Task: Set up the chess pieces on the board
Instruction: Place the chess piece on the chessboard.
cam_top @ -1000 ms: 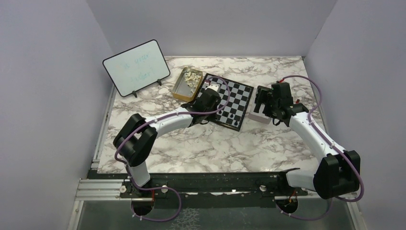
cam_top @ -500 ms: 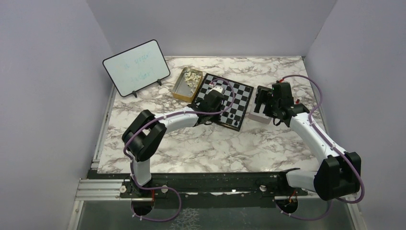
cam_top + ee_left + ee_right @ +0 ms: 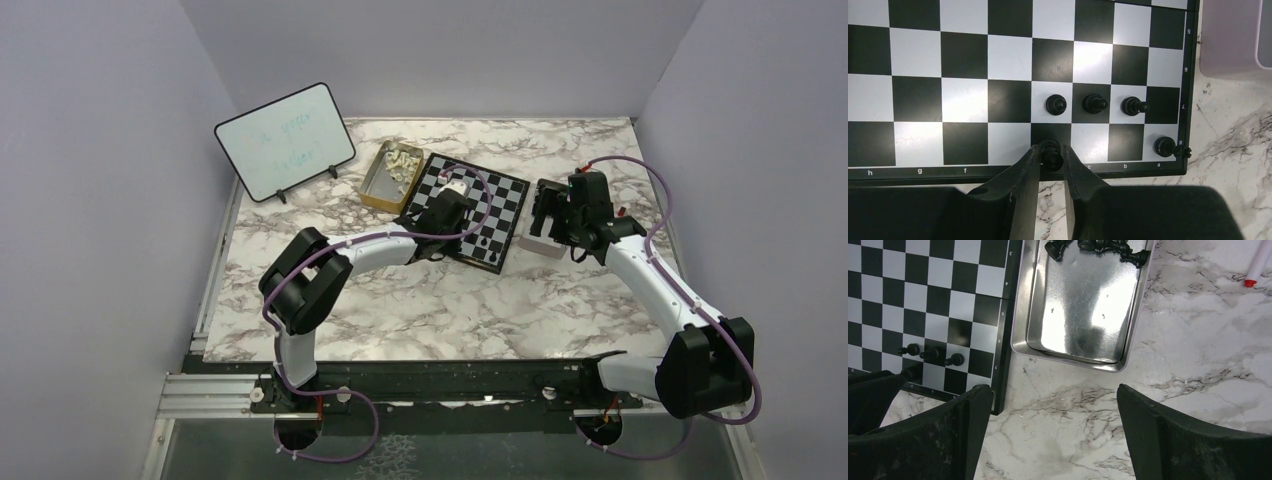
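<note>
Glossy black chessman (image 3: 1052, 156) pinched in the left tool (image 3: 1052, 150) on checkered board (image 3: 968, 75) — right tool (image 3: 1054, 395) spread near shiny metal tray (image 3: 1083, 305)

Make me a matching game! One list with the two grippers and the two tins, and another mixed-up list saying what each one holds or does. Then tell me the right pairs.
Column one:
1. left gripper
2. right gripper
3. silver metal tin
4. gold rectangular tin

Column two:
A. holds cream-white chess pieces
B. open, gripping nothing
C. shut on one black chess piece
D. holds several black chess pieces at one end

Pairs: 1-C, 2-B, 3-D, 4-A.
</note>
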Controlling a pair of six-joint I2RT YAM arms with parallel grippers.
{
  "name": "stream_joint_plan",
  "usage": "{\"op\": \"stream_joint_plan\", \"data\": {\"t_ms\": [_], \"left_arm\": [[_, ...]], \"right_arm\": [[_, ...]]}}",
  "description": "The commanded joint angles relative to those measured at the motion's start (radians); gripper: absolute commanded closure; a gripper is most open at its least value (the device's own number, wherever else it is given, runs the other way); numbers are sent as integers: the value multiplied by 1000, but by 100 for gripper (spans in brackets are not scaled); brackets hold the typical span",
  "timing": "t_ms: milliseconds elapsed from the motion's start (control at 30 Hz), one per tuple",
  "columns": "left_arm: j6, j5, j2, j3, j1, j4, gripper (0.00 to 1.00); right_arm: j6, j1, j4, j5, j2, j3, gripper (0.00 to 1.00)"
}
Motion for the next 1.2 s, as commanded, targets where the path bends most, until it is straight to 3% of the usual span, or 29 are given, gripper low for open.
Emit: {"op": "stream_joint_plan", "data": {"t_ms": [0,367,1167], "left_arm": [[20,-23,9,32,-9,1,73],[10,-2,21,46,-9,-10,67],[1,26,31,66,-10,-12,67]], "right_arm": [[-18,1,15,-23,-21,-3,0],[-21,1,20,-38,-18,-10,0],[-22,1,28,-47,-9,-14,0]]}}
